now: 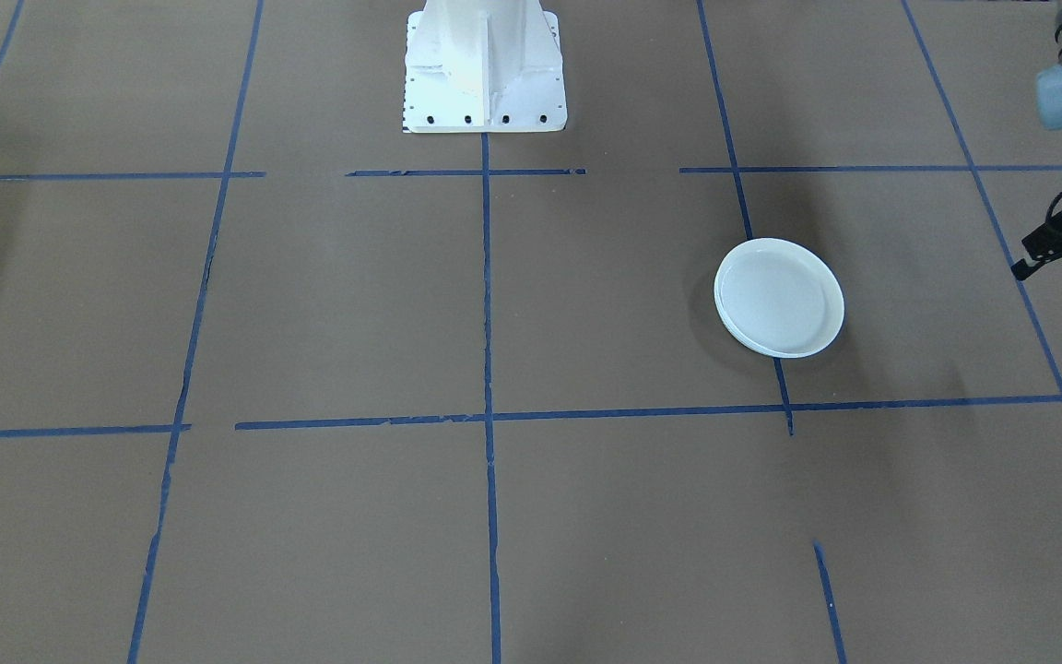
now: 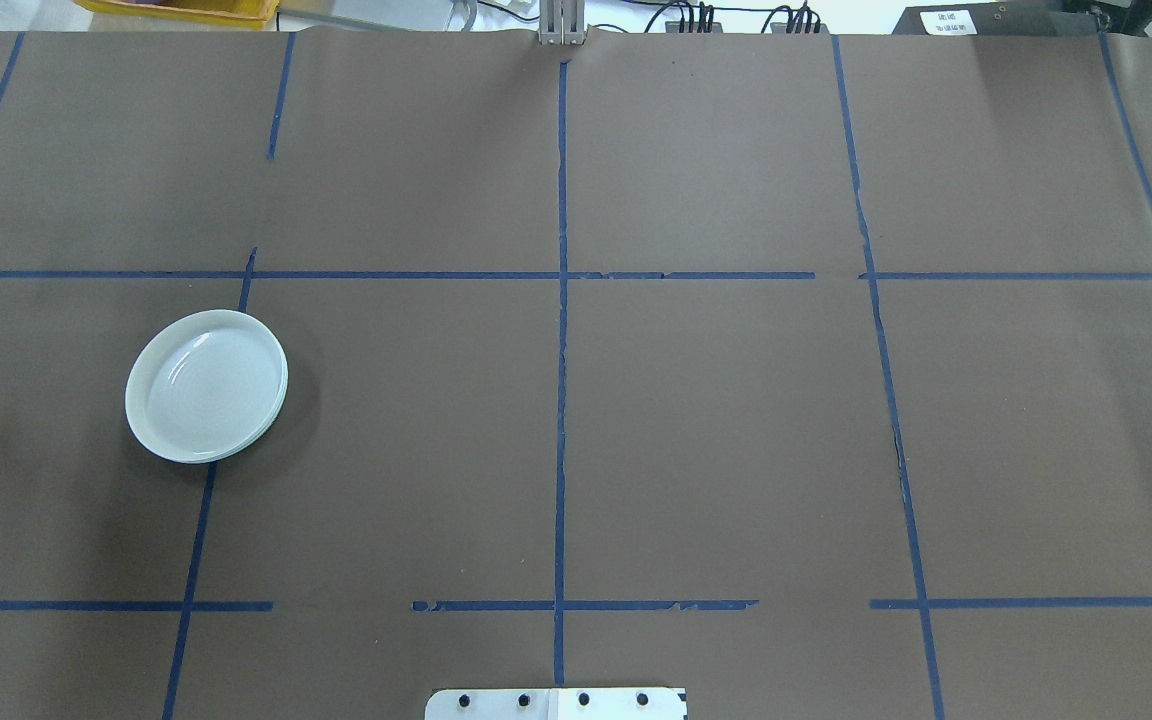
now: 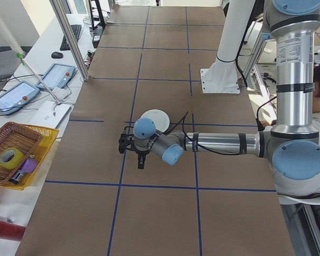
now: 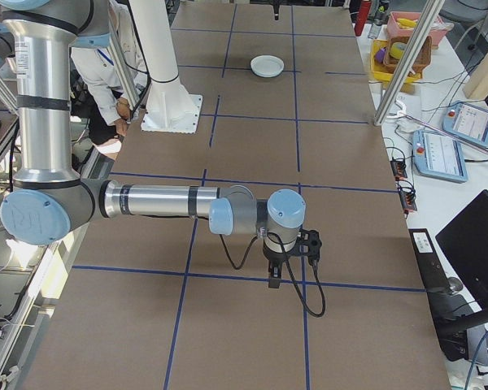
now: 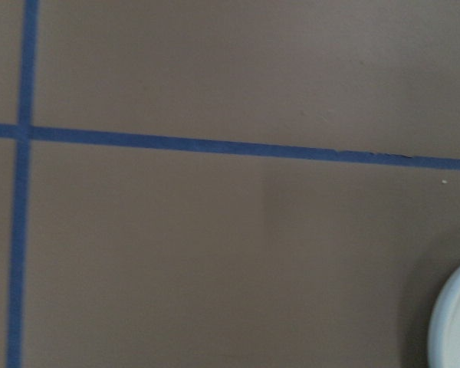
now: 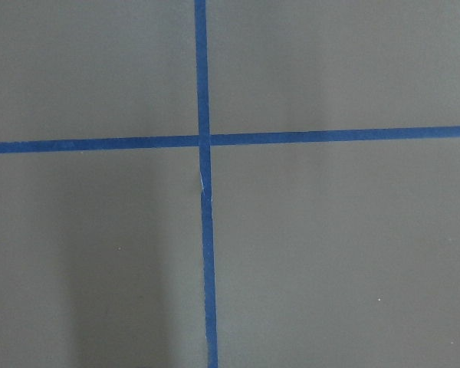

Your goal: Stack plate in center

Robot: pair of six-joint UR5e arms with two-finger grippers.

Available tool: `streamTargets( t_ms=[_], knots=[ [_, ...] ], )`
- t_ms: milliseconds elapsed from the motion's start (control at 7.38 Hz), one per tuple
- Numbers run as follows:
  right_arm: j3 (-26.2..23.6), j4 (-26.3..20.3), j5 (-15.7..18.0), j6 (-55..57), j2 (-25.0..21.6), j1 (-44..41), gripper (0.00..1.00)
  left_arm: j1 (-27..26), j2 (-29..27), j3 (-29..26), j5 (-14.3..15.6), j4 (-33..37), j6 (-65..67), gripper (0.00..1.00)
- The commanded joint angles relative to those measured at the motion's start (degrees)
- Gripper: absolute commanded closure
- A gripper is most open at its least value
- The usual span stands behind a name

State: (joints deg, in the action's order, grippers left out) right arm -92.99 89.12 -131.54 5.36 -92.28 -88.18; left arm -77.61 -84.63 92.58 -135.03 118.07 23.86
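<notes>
Sitting on the table [image 2: 716, 420] is one plate stack [image 2: 206, 386], w/ at least two rims showing at its edge; exact count is not showing. Two arms are reaching out, one gripper each. The stack is looking pale blue-white, round and shallow, glossy inside, w/ faint rings showing on the top plate in the overhead view. It is resting on the robot's left half, mid row, right over a blue tape line [image 2: 562, 400], well apart from the white robot base [image 1: 485, 65].

The left gripper [image 1: 1052, 269] is hanging near the stack but apart from it, fingers spread and gripping nothing. The right gripper [image 4: 289, 264] is hovering over the robot's right half of the table; whether its fingers are apart is not showing.

Brown paper is covering the table, w/ tape marking a grid. Beside it two tablets [image 3: 13, 96] and a wicker basket [image 3: 13, 144] are lying on a side bench, and a person [image 4: 106, 73] is sitting behind the base.
</notes>
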Motion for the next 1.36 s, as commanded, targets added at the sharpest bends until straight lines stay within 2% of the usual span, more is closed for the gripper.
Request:
streamTargets(
  t_ms=[0, 136, 271, 1220],
  knots=[
    [0.0, 0.0, -0.03, 0.0, 0.0, 0.03, 0.0, -10.32, -0.19, 1.81, 0.38, -17.1, -22.28, 0.01],
    [0.0, 0.0, -0.03, 0.0, 0.0, 0.03, 0.0, -12.28, -0.62, 2.25, 0.46, -21.09, -26.63, 0.0],
    [0.0, 0.0, 0.05, 0.0, 0.0, 0.03, 0.0, -12.39, -0.71, 2.43, 0.38, -22.0, -27.2, 0.0],
    [0.0, 0.0, 0.05, 0.0, 0.0, 0.03, 0.0, -13.0, -0.54, 3.23, -0.06, -21.57, -26.76, 0.0]
  ],
)
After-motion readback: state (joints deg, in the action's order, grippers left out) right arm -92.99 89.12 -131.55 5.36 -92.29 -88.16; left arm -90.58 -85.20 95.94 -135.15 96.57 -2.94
